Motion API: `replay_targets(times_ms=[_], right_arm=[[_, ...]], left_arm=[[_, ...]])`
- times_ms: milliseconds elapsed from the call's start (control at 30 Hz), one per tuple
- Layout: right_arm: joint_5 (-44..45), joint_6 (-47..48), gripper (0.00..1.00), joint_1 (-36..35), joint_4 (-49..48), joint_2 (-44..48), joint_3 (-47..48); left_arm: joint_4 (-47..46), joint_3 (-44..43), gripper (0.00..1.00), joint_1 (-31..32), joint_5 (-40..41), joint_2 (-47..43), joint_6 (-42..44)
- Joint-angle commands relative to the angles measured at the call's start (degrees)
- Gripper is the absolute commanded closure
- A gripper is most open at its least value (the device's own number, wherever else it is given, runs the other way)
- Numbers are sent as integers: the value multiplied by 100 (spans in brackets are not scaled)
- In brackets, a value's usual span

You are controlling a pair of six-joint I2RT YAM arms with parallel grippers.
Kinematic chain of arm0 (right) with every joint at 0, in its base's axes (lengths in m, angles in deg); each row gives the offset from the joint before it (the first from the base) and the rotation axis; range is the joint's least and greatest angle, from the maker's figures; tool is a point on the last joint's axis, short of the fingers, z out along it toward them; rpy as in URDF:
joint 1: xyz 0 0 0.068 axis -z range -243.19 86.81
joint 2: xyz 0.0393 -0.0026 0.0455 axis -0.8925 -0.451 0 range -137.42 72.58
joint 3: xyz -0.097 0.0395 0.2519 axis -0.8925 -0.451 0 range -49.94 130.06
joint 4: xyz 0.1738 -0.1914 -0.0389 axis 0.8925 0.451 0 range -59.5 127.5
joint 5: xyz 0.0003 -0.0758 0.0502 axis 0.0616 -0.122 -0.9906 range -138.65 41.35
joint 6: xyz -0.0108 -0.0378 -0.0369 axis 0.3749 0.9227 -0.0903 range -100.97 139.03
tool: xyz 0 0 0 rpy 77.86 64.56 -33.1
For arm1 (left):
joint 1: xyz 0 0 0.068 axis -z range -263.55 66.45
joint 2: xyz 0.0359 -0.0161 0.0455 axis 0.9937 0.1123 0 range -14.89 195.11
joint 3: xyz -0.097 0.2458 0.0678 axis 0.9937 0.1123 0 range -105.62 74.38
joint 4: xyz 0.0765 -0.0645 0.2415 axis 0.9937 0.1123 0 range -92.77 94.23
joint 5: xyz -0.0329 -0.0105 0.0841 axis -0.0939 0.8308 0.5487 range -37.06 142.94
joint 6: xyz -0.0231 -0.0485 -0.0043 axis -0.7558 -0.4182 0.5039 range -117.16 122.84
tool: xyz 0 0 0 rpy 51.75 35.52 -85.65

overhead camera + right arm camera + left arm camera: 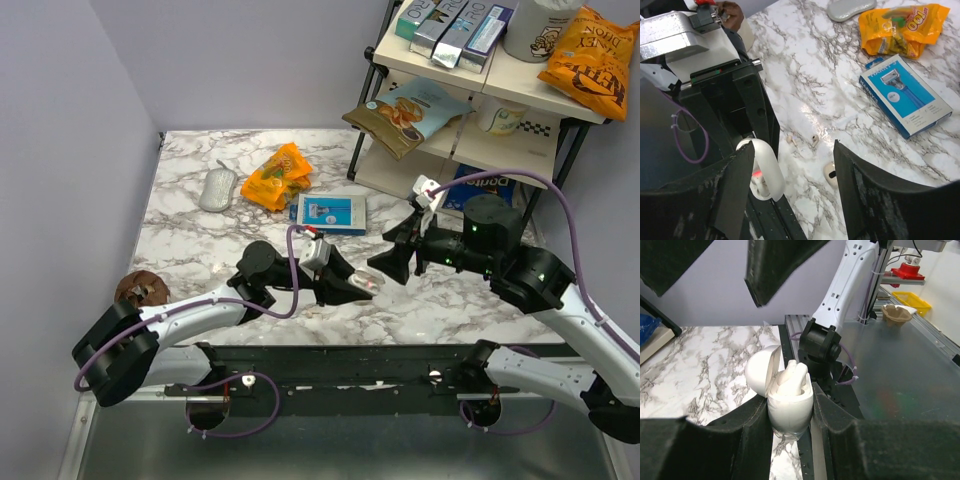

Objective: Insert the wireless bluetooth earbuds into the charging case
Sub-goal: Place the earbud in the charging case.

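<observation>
The left gripper (366,285) is closed on the charging case (789,407), a small glossy white plastic pill shape pinched upright between 2 matte black, rough-textured fingers (752,422), high above the table. The case's domed lid (761,374) is hinged open and tipped back. A smooth, rounded white lump rises from the open body; whether it is an earbud cannot be told.

The right gripper (792,147) hangs just beside the left one, its 2 broad black fingers spread wide and holding nothing.

Between those fingers, 1 small cream, rounded object (830,174) with a dark spot lies on the glossy white marble table (805,75) with its grey veins, below the case and apart from it. Just beyond it lie 2 smaller pale bits, too small to identify.

Farther back sit a flat blue-and-white razor box (905,95), a crinkled orange snack bag (900,27) and a smooth grey mouse (850,7).
</observation>
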Motion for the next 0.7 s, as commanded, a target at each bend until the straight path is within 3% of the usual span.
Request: replay_targets(times_ms=[0,200,667], right_arm=[[133,167,20,-146,164,-64,-50],[107,228,14,-234,226,-143,-41],[186,228,13,-366,331,-292,-147]], left_arm=[[71,-283,100,30,155,88,127],[264,-380,100,30,243,132,215],[335,-389,100,30,243,97,329]])
